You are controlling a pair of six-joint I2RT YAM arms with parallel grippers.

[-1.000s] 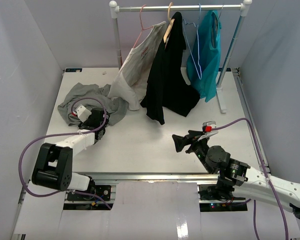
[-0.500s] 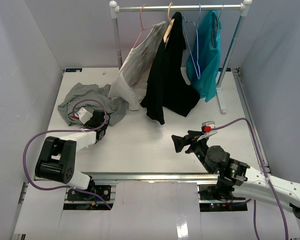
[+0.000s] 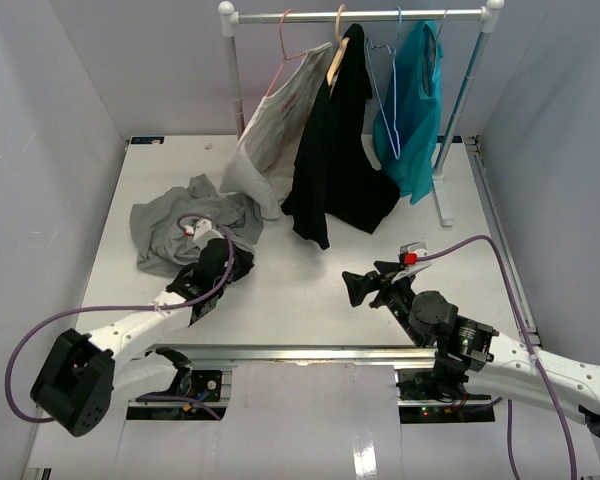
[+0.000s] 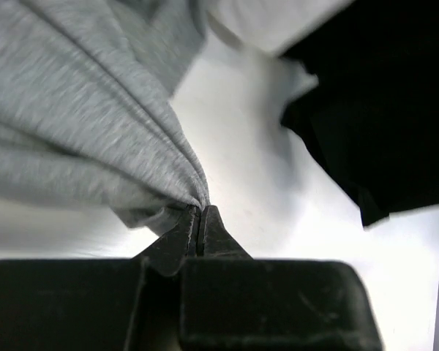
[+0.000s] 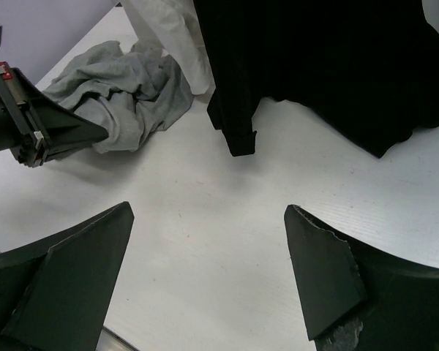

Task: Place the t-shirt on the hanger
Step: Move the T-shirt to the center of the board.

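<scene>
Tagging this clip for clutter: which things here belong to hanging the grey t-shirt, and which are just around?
Part of the job: grey t-shirt, pinched in the shut left gripper; light-blue wire hanger, hanging on the rail; right gripper, open and empty.

Just around: black garment, white printed shirt and teal garment, all hanging on the same rail.

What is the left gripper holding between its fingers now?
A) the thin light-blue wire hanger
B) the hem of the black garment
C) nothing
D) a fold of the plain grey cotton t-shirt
D: the left wrist view shows the left gripper shut on a bunched fold of the plain grey cotton t-shirt.
</scene>
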